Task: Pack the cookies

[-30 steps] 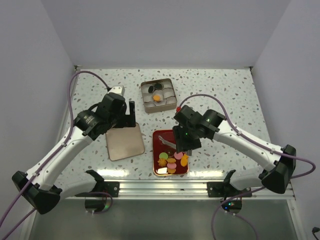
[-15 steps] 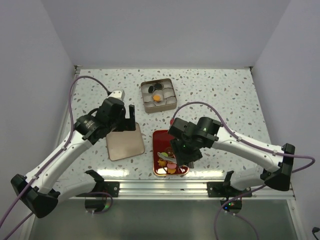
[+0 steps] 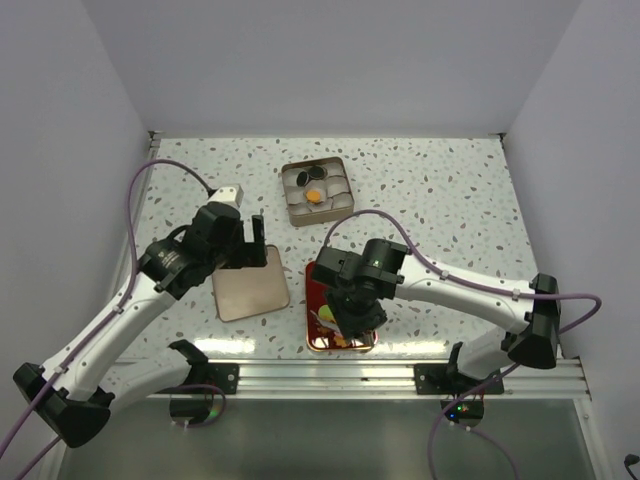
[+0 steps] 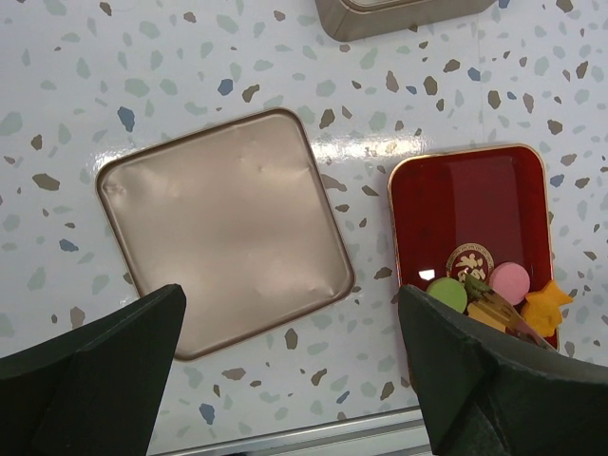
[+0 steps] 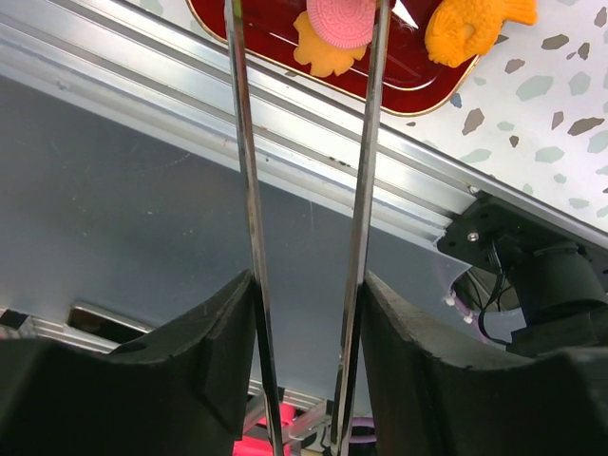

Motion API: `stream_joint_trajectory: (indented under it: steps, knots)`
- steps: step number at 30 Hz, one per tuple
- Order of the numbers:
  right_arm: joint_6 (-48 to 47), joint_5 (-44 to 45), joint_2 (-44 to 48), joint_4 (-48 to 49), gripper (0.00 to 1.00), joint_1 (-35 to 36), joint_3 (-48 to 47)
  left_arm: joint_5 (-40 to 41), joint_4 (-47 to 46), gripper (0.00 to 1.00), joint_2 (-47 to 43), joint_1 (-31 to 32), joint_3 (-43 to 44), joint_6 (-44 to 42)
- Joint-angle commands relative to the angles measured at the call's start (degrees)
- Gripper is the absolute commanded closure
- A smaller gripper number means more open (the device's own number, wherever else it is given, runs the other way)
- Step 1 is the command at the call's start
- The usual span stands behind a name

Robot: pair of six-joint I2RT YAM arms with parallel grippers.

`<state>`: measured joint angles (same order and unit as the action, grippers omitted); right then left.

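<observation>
The cookies lie at the near end of a red tray; in the left wrist view I see a green one, a pink one and an irregular orange one. My right gripper is shut on metal tongs, whose arms reach down over a pink cookie and an orange cookie in the tray. The gripper covers most of the cookies from above. My left gripper is open and empty above a bronze lid.
A square metal tin at the back holds two dark cookies and an orange one. The table's metal front rail runs just in front of the tray. The bronze lid lies left of the tray.
My right gripper with the tongs has moved left and toward the front, down over the cookies in the tray. My left gripper has drifted slightly toward the front.
</observation>
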<state>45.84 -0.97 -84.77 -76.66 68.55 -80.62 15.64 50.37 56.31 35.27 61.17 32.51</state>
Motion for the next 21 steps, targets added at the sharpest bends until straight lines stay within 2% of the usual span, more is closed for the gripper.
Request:
stream_joint_trajectory:
  steps: [1,9,14,21]
  knots:
    - [1.44,1.75,-0.74,-2.70,0.55,0.61,-3.14,0.80,-0.54,0.00,-1.64,-0.02,-0.61,0.98]
    - [2.23,2.64,-3.38,-4.10,0.64,1.49,-5.16,1.50,0.17,0.00,-2.79,0.07,-0.79,0.18]
    - [3.02,5.71,-5.49,-6.47,0.65,1.85,-7.44,2.03,0.43,0.00,-2.96,-0.02,-0.35,-0.78]
    - [5.13,12.92,-9.00,-9.91,0.66,1.85,-18.76,2.64,1.48,0.00,-3.14,0.06,1.23,-1.92]
